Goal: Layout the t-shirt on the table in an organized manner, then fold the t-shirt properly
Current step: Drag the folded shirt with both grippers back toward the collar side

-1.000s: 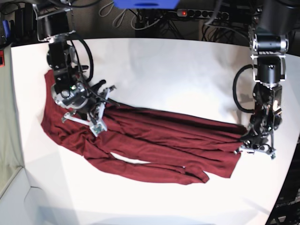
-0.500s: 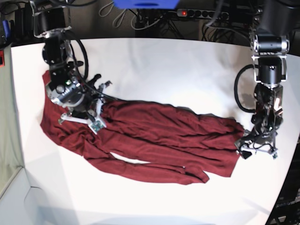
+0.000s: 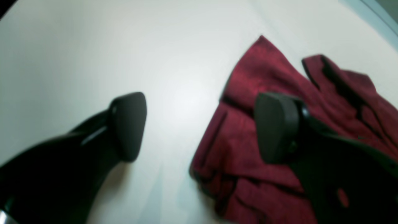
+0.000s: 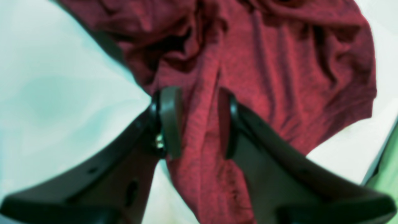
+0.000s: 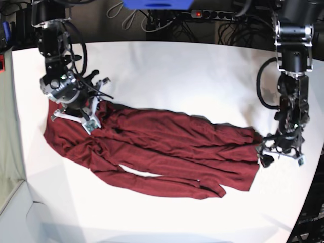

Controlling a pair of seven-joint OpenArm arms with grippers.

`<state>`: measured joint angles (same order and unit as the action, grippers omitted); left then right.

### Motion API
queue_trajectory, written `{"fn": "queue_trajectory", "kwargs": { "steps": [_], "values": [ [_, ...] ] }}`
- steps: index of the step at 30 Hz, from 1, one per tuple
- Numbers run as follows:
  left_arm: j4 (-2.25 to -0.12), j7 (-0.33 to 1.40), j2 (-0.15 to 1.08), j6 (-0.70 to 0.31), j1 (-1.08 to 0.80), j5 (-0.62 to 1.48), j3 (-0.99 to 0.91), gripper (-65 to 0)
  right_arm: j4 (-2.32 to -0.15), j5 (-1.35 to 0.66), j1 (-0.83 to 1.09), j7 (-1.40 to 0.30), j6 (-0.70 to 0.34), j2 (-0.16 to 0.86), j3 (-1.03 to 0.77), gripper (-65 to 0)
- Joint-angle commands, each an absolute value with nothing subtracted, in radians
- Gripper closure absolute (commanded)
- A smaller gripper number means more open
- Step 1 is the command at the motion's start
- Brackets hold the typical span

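Observation:
The maroon t-shirt (image 5: 167, 147) lies wrinkled in a long band across the white table (image 5: 177, 71), from the left side to the right. My right gripper (image 5: 90, 121) is over its upper left end. In the right wrist view the right gripper (image 4: 199, 121) is partly open over a fold of the t-shirt (image 4: 295, 62). My left gripper (image 5: 281, 158) stands at the shirt's right end. In the left wrist view the left gripper (image 3: 202, 124) is open and empty, with one finger over the cloth edge (image 3: 242, 146) and the other over bare table (image 3: 93, 46).
A power strip (image 5: 217, 15) with a red light, cables and a blue object (image 5: 157, 4) lie behind the table's far edge. The table's dark right edge (image 5: 311, 202) runs close to the left arm. A grey surface (image 5: 7, 126) borders the left side.
My right gripper has moved up and left. My left gripper has let go of the right end; the taut cloth there has gone slack.

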<state>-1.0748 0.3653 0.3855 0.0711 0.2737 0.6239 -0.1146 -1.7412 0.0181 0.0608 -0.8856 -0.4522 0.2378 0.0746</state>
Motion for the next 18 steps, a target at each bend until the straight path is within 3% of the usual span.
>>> {"fn": "queue_trajectory", "kwargs": {
  "steps": [1, 8, 18],
  "values": [
    [-1.113, 0.344, 0.401, 0.065, 0.275, 0.624, -0.119, -52.8, -1.764, 0.015, 0.062, -0.869, -0.455, 0.246, 0.056, -20.3],
    [-1.247, 0.343, 0.394, 0.065, 0.12, 0.625, -0.116, -52.9, -1.764, 0.015, 0.116, -0.869, -0.455, 0.24, -0.054, -20.4],
    [-1.244, 0.343, 0.349, 0.064, 0.113, 0.616, -0.111, -53.0, -1.764, 0.015, 0.173, -0.858, -0.455, 0.24, -0.082, -20.4]
  ]
}}
